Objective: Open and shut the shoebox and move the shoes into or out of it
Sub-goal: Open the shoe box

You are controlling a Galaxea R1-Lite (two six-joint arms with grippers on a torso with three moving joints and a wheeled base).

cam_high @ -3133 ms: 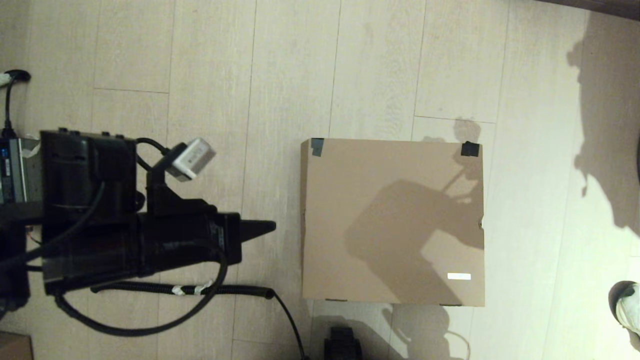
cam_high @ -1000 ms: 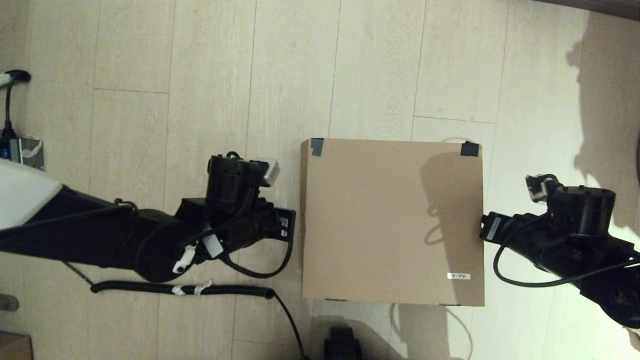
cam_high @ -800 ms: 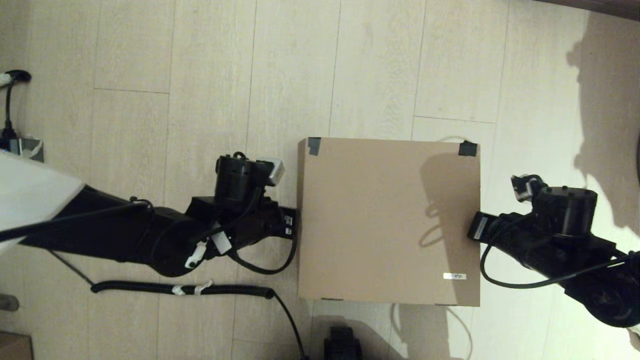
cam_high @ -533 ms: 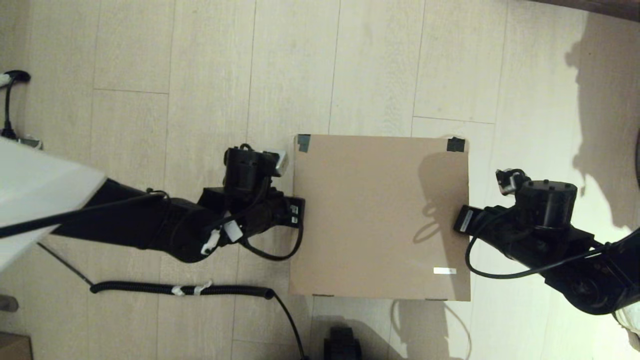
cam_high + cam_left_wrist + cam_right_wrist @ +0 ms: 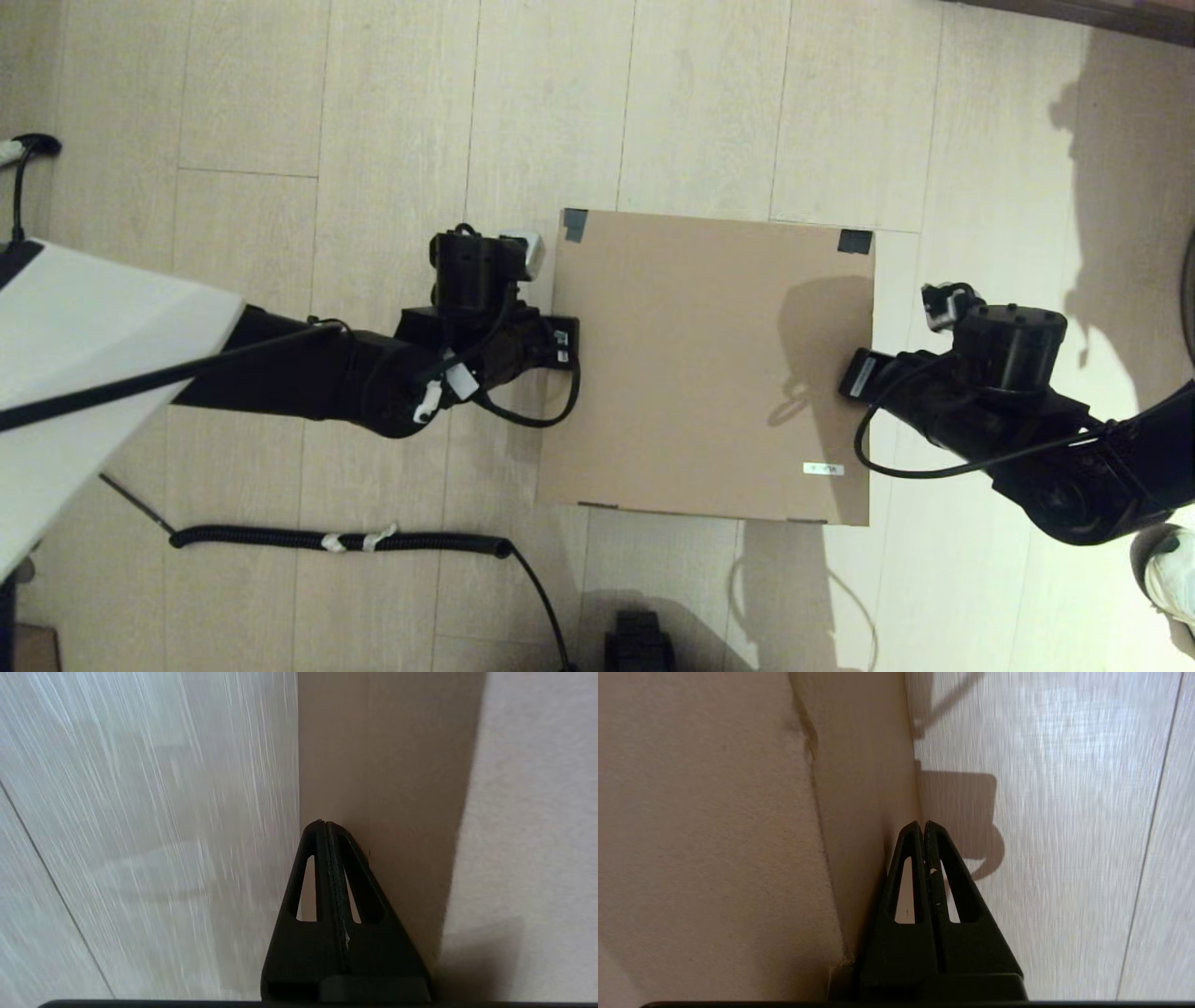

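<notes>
The floor [image 5: 392, 112] is pale wood-look plank, lit from the right so that long shadows fall across it. Nearest the robot, a black coiled cable [image 5: 336, 539] lies on the planks on the left claw's near side, and a whitish shoe with a dark rim [image 5: 1172, 579] shows at the right edge, behind the right arm.

The shoebox [image 5: 709, 364] sits closed between the two claws, its lid lying flat, black tape [image 5: 854, 242] on its far corners and a small white label [image 5: 822, 469] on the lid near the right claw's side.

The left claw [image 5: 325, 826] has both fingers pressed together, empty, its tip against the box's left wall. The right claw [image 5: 923, 826] is likewise closed on nothing, its tip at the foot of the right wall where it meets the floor.

Only the wrist views show these fingertips; in the head view they are hidden under the claws' own bodies, while only the head view shows the tape and label.

Compared with half a second ago, both arms have advanced away from the robot and the whole box has slid farther off.
</notes>
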